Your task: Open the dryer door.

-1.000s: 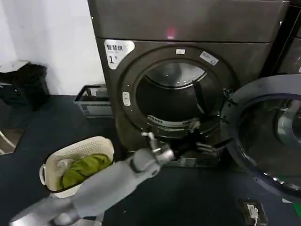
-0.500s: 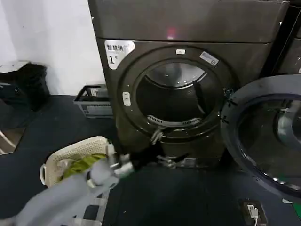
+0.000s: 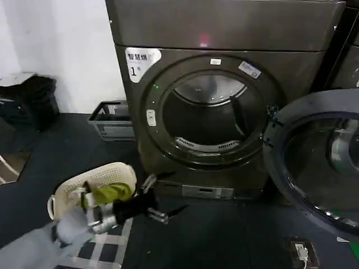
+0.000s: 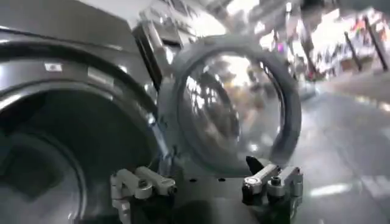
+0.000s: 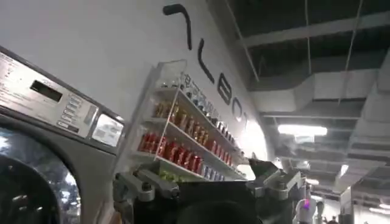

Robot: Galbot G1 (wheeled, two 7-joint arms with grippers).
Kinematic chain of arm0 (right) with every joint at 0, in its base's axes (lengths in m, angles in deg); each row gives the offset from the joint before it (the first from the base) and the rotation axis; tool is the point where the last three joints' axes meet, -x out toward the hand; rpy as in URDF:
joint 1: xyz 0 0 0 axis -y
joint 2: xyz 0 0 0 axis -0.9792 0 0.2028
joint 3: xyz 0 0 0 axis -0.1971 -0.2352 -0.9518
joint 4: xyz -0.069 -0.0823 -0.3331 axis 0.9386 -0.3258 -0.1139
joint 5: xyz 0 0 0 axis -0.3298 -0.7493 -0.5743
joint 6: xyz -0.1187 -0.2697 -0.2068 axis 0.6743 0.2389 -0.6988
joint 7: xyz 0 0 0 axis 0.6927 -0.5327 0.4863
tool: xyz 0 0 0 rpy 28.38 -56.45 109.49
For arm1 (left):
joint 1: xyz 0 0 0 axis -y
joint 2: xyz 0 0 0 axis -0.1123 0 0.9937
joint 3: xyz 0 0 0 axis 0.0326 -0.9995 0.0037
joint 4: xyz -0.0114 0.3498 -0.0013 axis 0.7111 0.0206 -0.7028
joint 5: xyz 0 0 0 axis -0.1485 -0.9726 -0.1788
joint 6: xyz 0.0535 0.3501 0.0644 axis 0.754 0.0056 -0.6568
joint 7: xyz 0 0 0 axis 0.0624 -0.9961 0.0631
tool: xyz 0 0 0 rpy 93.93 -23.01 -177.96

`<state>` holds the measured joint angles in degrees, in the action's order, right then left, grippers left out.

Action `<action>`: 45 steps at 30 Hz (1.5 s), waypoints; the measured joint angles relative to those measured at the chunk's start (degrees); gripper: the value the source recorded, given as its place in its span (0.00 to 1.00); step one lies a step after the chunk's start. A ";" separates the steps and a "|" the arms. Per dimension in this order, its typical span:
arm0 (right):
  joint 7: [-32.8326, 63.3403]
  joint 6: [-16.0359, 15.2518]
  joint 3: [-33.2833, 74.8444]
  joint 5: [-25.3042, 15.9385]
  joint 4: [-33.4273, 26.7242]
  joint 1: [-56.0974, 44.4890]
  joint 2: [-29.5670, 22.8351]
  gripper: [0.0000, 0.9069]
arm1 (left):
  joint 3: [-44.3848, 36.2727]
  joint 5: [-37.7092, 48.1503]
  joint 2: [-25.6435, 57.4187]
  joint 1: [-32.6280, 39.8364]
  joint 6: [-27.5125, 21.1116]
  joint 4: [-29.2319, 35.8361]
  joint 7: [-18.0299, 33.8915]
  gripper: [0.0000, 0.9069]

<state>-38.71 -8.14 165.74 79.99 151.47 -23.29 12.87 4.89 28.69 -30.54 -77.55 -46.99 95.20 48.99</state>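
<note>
My left arm reaches in low from the bottom left corner of the head view, forearm angled up and to the right, wrist roughly level. Its left tool [image 3: 160, 196] points right with both dark fingers spread apart and nothing between them. On the left wrist camera the same tool [image 4: 207, 182] shows its two finger bases wide apart. The right tool [image 5: 207, 182] looks spread as well, empty, raised and pointing upward.

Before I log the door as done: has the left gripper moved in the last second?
Yes. The left gripper has pulled back from the drum opening, down and left toward the laundry basket.
</note>
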 joint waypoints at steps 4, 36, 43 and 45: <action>-0.02 0.02 0.34 0.00 0.04 0.15 -0.15 1.00 | 2.94 -1.62 4.56 -1.77 -2.61 0.47 0.22 1.00; -0.97 1.43 -0.08 -1.58 -0.52 1.11 0.57 1.00 | 14.21 -28.77 21.68 -4.04 -16.15 -14.07 -12.04 1.00; -1.09 1.46 0.05 -1.44 -0.20 0.92 0.02 1.00 | 15.42 -32.41 21.75 -4.39 -16.03 -15.18 -13.88 1.00; -1.15 1.49 0.09 -1.43 -0.15 0.86 -0.09 1.00 | 15.42 -33.05 21.75 -4.49 -16.19 -15.20 -13.73 1.00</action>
<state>-39.85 -6.65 165.83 78.56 151.32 -22.43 12.78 20.31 -4.36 -8.79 -82.04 -63.18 80.00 35.26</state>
